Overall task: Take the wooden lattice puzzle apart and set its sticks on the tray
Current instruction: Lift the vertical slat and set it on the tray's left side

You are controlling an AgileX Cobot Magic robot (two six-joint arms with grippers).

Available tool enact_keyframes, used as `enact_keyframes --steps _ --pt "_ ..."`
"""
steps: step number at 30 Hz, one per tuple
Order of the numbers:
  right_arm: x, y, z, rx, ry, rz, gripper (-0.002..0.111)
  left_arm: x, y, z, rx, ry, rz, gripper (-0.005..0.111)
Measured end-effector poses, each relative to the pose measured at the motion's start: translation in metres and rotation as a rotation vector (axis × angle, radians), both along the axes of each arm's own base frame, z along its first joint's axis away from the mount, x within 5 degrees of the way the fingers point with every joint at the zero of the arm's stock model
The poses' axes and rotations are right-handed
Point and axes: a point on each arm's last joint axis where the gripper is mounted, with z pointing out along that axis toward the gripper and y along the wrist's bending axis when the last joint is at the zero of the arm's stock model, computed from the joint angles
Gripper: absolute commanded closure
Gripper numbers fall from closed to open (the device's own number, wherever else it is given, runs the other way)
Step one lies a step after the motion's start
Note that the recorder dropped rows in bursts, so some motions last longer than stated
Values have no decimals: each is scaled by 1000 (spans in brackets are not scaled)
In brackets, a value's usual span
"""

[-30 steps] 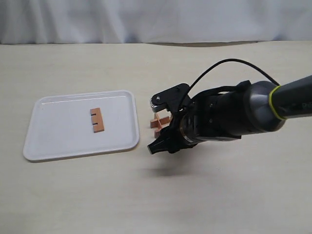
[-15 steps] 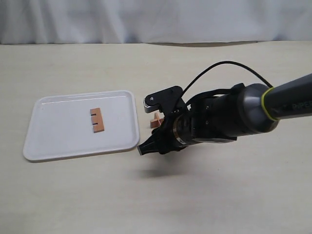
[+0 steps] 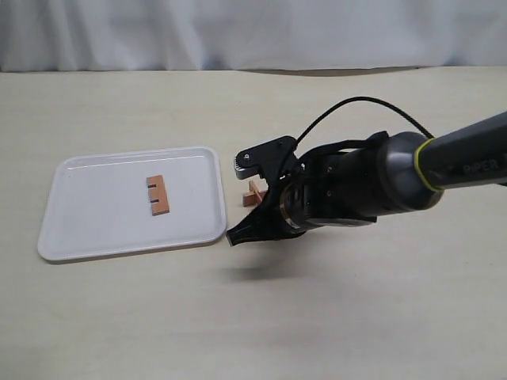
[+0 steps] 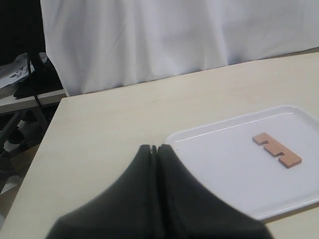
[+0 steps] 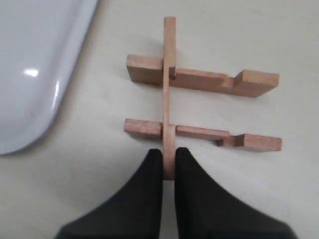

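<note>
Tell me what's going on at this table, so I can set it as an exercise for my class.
The right pincer is closed on the end of the edge-on stick, which crosses two other sticks. These three, interlocked, are what remains of the wooden lattice puzzle, just beside the tray. One loose stick already lies on the tray. The left pincer is shut and empty.

Pale beige table [image 3: 119, 317] under soft, even light; creased white curtain [image 3: 253, 32] right behind it; dark clutter [image 4: 25, 79] beyond one edge.
</note>
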Motion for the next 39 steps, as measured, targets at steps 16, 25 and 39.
enact_keyframes --steps 16,25,39 --pt "-8 42 103 383 -347 248 104 0 0 0 0 0 0 107" --pt "23 110 57 527 -261 305 104 0 0 0 0 0 0 107" --pt "64 136 -9 667 -131 118 52 0 0 0 0 0 0 107"
